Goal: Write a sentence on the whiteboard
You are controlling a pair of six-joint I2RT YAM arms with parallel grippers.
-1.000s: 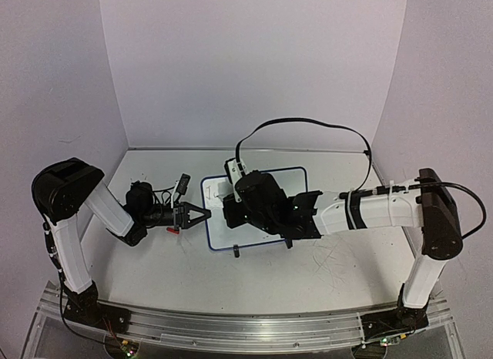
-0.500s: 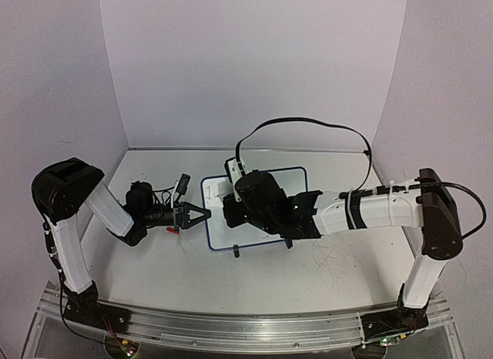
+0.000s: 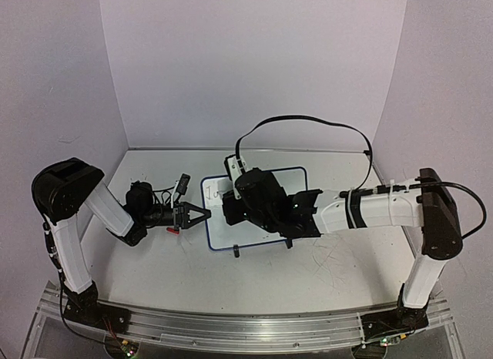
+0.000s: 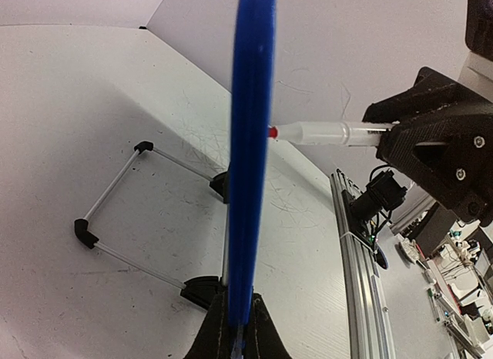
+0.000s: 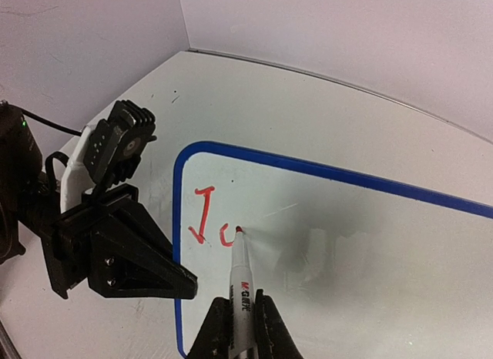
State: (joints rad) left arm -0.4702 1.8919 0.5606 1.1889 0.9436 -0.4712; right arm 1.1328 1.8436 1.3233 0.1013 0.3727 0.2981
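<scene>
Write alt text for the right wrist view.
The right gripper, jaws shut on a red-tipped marker, presses its tip to the whiteboard beside a red J and a half-formed letter. The left gripper clamps the board's blue left rim.

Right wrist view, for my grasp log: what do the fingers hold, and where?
A marker, by its barrel, well back from the red tip touching the whiteboard.

glossy whiteboard [image 5: 385,243], scuffed matt tabletop [image 3: 269,286], plastic marker [image 5: 241,278].
</scene>
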